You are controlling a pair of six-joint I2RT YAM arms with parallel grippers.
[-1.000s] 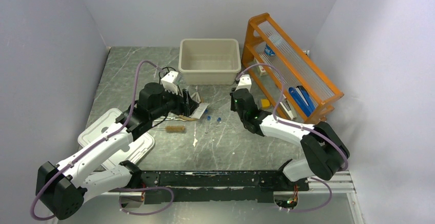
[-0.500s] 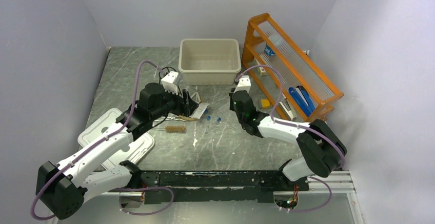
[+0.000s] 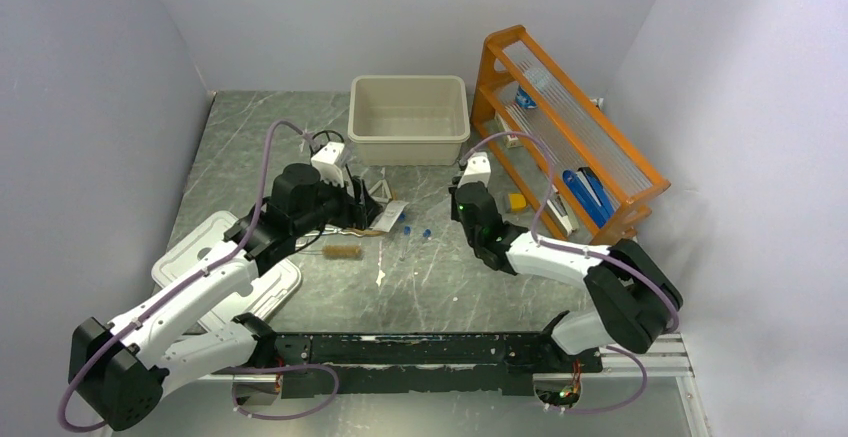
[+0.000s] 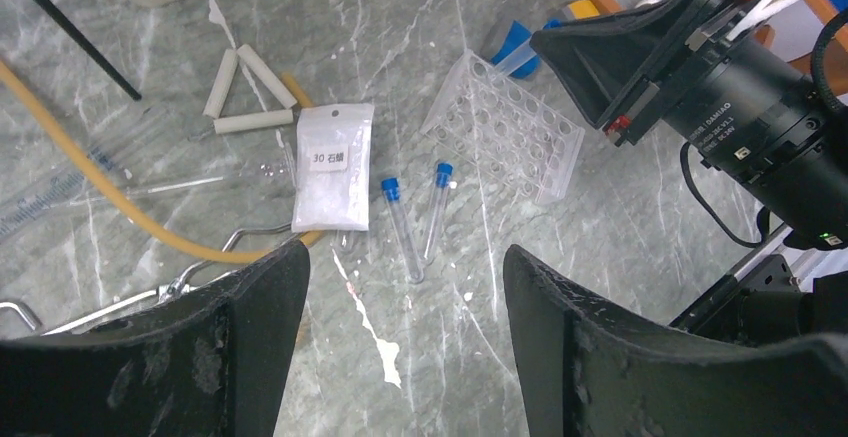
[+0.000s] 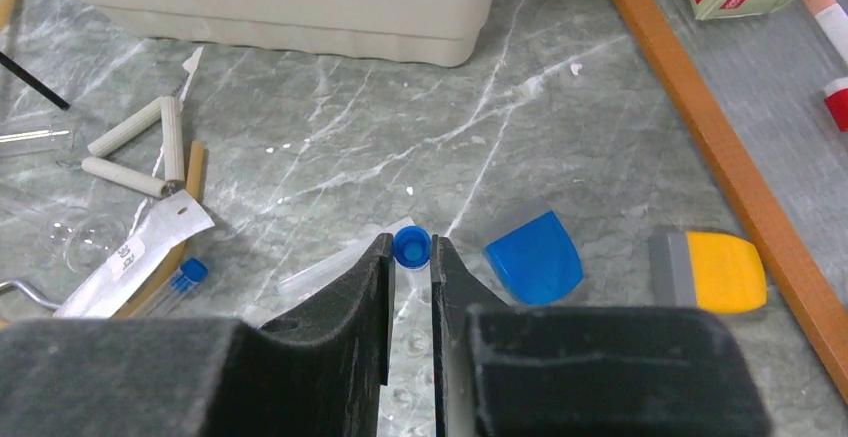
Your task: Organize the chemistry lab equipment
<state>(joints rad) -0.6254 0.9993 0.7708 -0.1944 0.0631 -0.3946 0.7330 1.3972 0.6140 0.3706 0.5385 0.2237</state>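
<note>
The top camera hangs high behind the two arm bases [image 3: 250, 342] and looks down and forward, far enough to see the whole table [image 3: 440, 282] at once. The left wrist camera looks steeply down between its wide-apart fingers [image 4: 235, 347], from middle height. The white packet [image 4: 335, 167] lies just beyond the fingertips, and the right arm [image 4: 740, 97] beyond the right finger. The right wrist camera is low and close, looking forward past fingers [image 5: 335, 307] that grip a blue-capped tube [image 5: 411, 247]. Both wrist views share the packet, the white triangle [image 5: 140, 147] and the beige tub [image 5: 280, 2].

Clear plastic tubes [image 4: 403, 232], glossy marble table [image 4: 450, 357].
</note>
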